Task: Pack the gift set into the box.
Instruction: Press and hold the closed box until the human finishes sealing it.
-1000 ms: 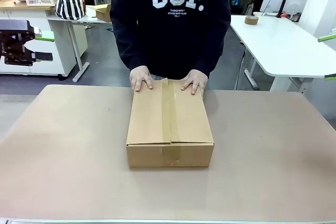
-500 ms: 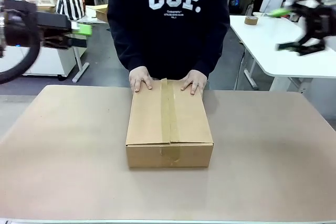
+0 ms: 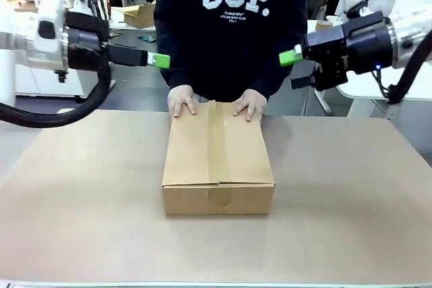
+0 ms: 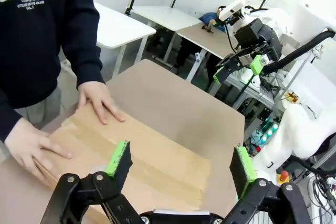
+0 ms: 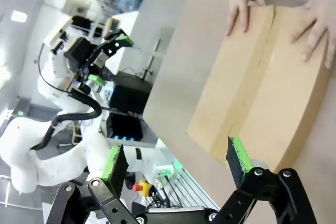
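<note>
Front view shows both arms held level above the worktop (image 3: 81, 187), reaching inward from either side at the height of the person's chest. The left fingers (image 3: 158, 61) point toward the middle, the right fingers (image 3: 290, 56) point back at them, and the two sets are well apart. The box (image 3: 217, 160) sits closed on the worktop, below and between them and touching neither. Its taped seam runs away from the camera. The person lays one hand (image 3: 181, 103) and the other hand (image 3: 250, 106) flat on the box's far edge.

Left wrist view has the left fingers (image 4: 118, 158) spread wide, with the box (image 4: 157, 156) lying beyond and below their tips. Right wrist view has the right fingers (image 5: 114, 163) likewise spread wide, with the box (image 5: 252, 103) beyond the tips and off toward one pad's side.
</note>
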You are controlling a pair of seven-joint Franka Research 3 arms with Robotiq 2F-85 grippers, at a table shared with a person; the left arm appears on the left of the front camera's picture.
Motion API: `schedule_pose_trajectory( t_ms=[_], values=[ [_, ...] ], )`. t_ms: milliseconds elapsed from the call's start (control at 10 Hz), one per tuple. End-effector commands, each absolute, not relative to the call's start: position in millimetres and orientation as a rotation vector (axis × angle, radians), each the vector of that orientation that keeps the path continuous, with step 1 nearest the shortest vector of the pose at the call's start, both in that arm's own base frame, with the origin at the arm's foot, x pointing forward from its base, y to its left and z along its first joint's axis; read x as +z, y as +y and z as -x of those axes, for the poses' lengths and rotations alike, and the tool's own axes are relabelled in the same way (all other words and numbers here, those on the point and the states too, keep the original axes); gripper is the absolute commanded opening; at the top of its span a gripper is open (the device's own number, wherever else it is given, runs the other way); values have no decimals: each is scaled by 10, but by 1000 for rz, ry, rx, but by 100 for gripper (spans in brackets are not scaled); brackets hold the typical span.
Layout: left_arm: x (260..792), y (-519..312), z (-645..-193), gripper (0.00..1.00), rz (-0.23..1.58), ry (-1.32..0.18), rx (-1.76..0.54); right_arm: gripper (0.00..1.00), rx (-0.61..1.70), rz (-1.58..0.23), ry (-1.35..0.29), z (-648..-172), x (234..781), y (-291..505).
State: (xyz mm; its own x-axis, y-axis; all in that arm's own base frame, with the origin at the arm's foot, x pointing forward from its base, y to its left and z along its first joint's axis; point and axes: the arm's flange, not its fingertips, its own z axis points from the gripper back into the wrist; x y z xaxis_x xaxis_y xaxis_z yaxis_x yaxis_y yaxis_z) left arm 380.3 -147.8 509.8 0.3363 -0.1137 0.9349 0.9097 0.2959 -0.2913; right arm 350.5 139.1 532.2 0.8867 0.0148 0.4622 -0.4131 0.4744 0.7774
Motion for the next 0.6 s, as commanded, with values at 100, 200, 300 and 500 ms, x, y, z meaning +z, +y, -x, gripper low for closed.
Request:
schedule_pose_trajectory(
  t_ms=[100, 200, 300, 500],
  values=[
    [4833, -1830, -3996, 100, 866, -1045, -1062, 100, 621, -969, -596, -3841, 5121, 1704],
    [4577, -2003, -4129, 100, 819, -1019, -1248, 100, 845, -949, -749, -4086, 4865, 1905],
    [4352, -2067, -4182, 100, 916, -1025, -1288, 100, 904, -902, -879, -4315, 4572, 2048],
    [4159, -2072, -4217, 100, 982, -1028, -1271, 100, 1027, -709, -850, -4444, 4011, 2364]
  ],
)
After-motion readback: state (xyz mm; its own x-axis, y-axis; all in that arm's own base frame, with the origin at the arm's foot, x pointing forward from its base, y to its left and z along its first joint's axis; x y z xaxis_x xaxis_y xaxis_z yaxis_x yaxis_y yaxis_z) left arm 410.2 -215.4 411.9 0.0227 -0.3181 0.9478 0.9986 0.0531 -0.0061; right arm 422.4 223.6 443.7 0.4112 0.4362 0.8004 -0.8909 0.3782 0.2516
